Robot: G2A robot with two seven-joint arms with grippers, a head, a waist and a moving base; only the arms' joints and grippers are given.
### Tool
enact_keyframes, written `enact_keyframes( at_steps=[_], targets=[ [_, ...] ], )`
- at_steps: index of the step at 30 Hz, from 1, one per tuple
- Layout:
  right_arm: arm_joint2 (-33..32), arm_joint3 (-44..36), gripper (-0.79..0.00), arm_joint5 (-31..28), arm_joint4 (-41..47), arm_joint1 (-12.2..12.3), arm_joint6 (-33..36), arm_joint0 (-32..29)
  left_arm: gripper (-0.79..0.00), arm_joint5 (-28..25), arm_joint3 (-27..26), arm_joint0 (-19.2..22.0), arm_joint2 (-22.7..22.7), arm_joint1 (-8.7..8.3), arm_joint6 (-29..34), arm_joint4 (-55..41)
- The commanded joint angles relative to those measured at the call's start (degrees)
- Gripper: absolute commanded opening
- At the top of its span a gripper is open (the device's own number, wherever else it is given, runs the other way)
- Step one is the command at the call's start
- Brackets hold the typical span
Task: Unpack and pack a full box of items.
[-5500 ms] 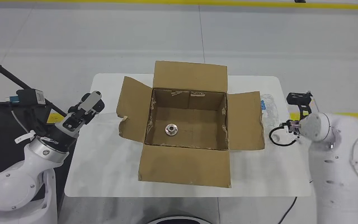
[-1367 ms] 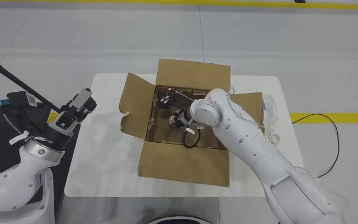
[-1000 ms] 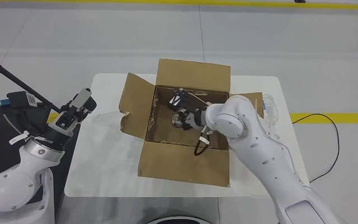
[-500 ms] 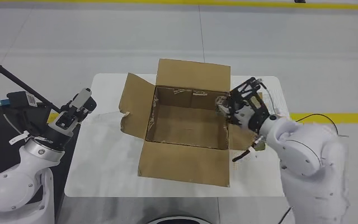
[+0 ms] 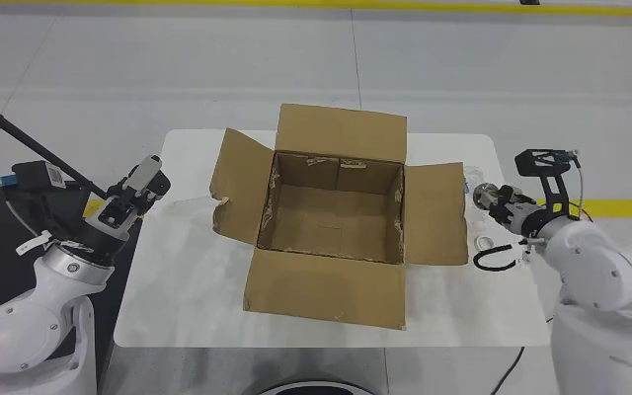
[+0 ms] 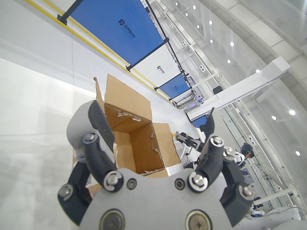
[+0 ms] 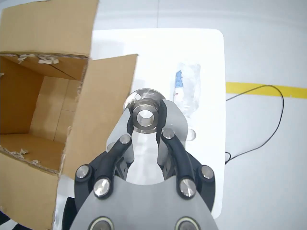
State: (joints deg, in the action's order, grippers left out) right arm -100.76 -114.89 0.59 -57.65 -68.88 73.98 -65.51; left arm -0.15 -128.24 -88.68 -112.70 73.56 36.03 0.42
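Note:
An open cardboard box (image 5: 334, 219) (image 7: 36, 101) (image 6: 141, 142) stands mid-table with all flaps spread and bare cardboard showing inside. My right gripper (image 5: 491, 197) (image 7: 145, 118) hovers over the table's right side, beyond the box's right flap, shut on a round metal flange (image 7: 144, 111) (image 5: 484, 195). Next to it on the table lie a clear plastic bag with a blue part (image 7: 187, 87) (image 5: 475, 184) and a small white ring (image 5: 485, 240) (image 7: 191, 134). My left gripper (image 6: 153, 125) (image 5: 148, 178) stands open, off the table's left edge, aimed toward the box.
The white table (image 5: 188, 296) has bare room left of and in front of the box. A black cable loop (image 5: 494, 261) hangs at my right wrist. A black cord (image 7: 268, 120) runs over the floor past the table's right edge, near a yellow floor line (image 5: 602, 207).
My right arm reached into the box, took hold of the metal flange on its floor, lifted it out and carried it right over the flap. The left arm stayed put.

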Motion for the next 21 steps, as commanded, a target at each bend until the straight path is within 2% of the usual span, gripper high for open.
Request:
enact_keyframes(
  at_steps=[1, 3, 7, 21],
  targets=[
    [-1.2, 4.6, -0.785, -0.2, 1.0, 0.2, 0.1, 0.8, 0.0, 0.0, 0.0, 0.0, 0.0, 0.0, 0.0, 0.0],
    [-2.3, 9.2, -0.785, -1.5, 3.0, 0.5, -0.6, 2.1, 0.0, 0.0, 0.0, 0.0, 0.0, 0.0, 0.0, 0.0],
    [-2.8, 15.9, -0.785, -1.0, 0.8, 1.1, -0.8, 4.2, 0.0, 0.0, 0.0, 0.0, 0.0, 0.0, 0.0, 0.0],
    [3.7, 33.8, -0.785, 1.6, -7.4, 2.0, -1.4, 13.1, 0.0, 0.0, 0.0, 0.0, 0.0, 0.0, 0.0, 0.0]
  ],
)
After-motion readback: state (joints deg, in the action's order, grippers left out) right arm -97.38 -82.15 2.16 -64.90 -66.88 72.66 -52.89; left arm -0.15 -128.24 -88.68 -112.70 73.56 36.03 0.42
